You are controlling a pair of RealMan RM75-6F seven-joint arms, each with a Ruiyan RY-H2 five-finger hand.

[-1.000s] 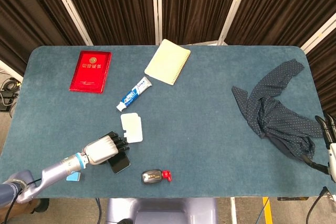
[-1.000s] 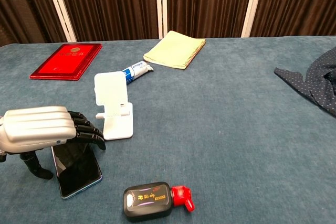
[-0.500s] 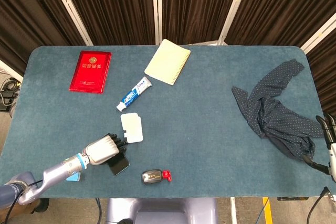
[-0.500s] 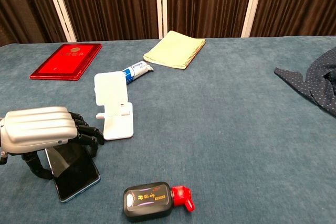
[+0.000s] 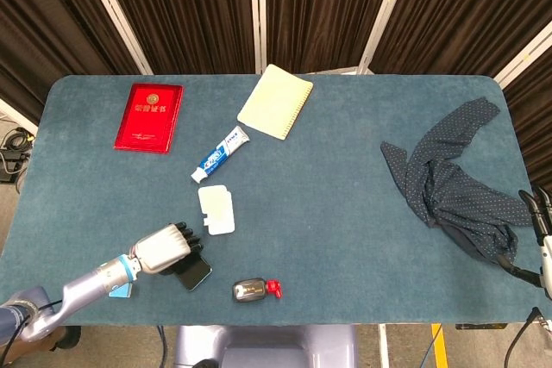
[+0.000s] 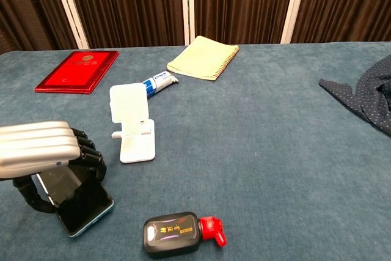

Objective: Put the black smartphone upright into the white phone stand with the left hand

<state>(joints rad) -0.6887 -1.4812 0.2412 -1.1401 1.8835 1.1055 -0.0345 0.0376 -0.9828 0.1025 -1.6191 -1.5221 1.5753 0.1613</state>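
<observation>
Fingers [image 6: 85,151] of the left hand [image 6: 40,145] curl down over the black smartphone [image 6: 79,203] near the front-left edge of the table [image 6: 256,151], with the thumb on the opposite long side; the phone appears pinched between them, one end tilted up off the cloth. A firm hold cannot be confirmed from either view. The phone is judged rigid, thin and smooth-sided, so it may slip; grip belongs on the two long edges, near mid-length, leaving the lower short edge free to seat. Close to the front edge lies a black bottle with a red cap [image 6: 177,233]. Just beyond the hand stands the white phone stand [image 6: 133,128], empty, backrest upright. Farther back lie a toothpaste tube [image 6: 157,81], a red booklet [image 6: 78,70] and a yellow notebook [image 6: 203,57]. The right hand [image 5: 542,228] shows only at the right edge; its fingers are open and empty.
</observation>
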